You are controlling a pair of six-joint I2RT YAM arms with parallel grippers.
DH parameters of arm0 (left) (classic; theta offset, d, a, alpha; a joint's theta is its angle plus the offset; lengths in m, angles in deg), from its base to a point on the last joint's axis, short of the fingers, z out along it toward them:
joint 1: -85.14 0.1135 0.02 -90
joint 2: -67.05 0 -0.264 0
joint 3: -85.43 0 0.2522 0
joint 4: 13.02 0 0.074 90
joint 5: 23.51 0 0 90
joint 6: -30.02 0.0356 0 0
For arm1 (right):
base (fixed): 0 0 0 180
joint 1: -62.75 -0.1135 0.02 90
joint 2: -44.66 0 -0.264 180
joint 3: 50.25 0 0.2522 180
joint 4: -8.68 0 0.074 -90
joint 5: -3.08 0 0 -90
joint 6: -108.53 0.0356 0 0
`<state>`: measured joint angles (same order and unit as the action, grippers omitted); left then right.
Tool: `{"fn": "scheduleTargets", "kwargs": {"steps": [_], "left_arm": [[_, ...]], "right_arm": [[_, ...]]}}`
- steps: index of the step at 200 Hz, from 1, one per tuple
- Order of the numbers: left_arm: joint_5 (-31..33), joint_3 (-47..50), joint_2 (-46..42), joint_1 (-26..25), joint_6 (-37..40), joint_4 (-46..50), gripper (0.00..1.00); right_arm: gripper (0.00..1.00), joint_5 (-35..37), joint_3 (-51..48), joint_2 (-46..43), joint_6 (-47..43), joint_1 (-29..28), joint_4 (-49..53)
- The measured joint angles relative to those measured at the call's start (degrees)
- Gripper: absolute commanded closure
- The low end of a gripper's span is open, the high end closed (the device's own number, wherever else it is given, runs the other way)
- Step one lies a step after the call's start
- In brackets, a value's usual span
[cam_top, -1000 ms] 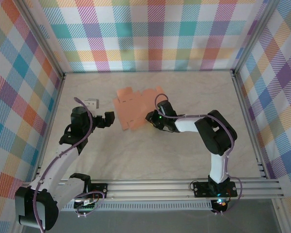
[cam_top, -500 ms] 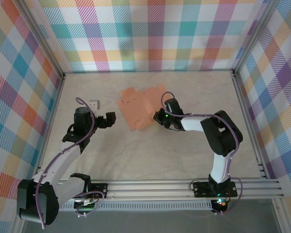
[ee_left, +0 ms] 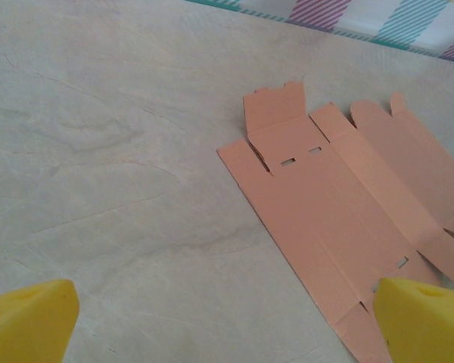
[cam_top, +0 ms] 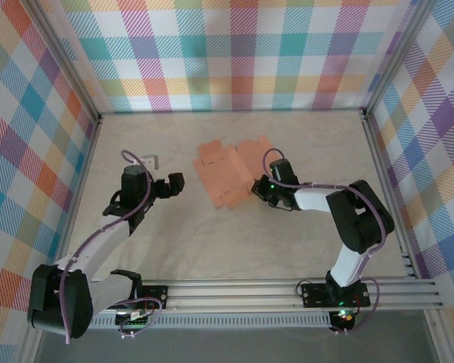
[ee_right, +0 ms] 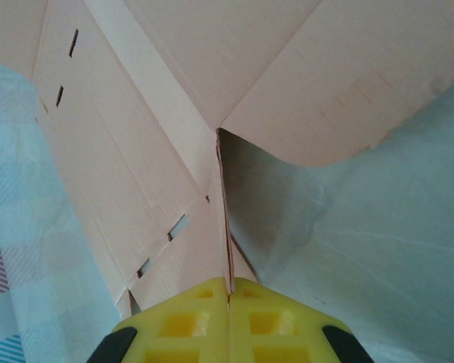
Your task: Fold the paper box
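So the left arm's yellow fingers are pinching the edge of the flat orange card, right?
Not quite. The right arm's yellow fingers are pinching the edge of the flat salmon-orange card sheet; the right wrist view shows it. The left arm's fingers stand open.

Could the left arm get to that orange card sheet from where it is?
Probably yes: only bare table lies between the open left gripper and the paper box, though the right gripper pinches its other edge.

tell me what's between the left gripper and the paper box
Just a bare stretch of table separates the left gripper from the paper box; the top external view shows this.
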<state>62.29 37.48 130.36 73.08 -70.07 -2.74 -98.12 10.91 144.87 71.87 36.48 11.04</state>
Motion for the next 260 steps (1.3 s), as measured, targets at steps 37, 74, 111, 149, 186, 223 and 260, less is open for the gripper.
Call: {"fn": "scheduleTargets", "kwargs": {"steps": [37, 74, 111, 149, 186, 223, 260], "left_arm": [[0.81, -0.13, 1.66, -0.11, 0.15, 0.24, 0.0], [0.9, -1.36, 3.74, -0.11, 0.66, 0.72, 0.0], [0.85, -4.37, 6.86, -0.11, 1.33, 2.51, 0.0], [1.09, -7.43, 10.16, -0.11, 2.1, 3.8, 0.0], [0.33, -17.4, 21.7, 0.96, 3.32, 9.18, 0.0], [-3.28, -31.19, 35.8, 3.52, 5.75, 19.21, 0.02], [-7.98, -40.5, 46.16, 5.9, 6.16, 28.02, 0.2]], "right_arm": [[1.0, -6.54, 12.28, 2.29, -18.82, 5.55, 14.36], [1.0, -14.67, 32.24, 11.65, -40.02, 7.5, 32.81], [0.69, -17.59, 48.17, 22.64, -53.51, 7.45, 48.65], [0.1, -14.93, 50.58, 23.85, -54.23, 7.63, 51.19], [0.02, -11.34, 36.65, 11.63, -48.04, 8.31, 42.97], [0.0, -12.76, 24.55, -0.42, -43.78, 8.68, 36.52], [0.0, -13.99, 17.11, -5.2, -41.64, 8.68, 33.59]]}}
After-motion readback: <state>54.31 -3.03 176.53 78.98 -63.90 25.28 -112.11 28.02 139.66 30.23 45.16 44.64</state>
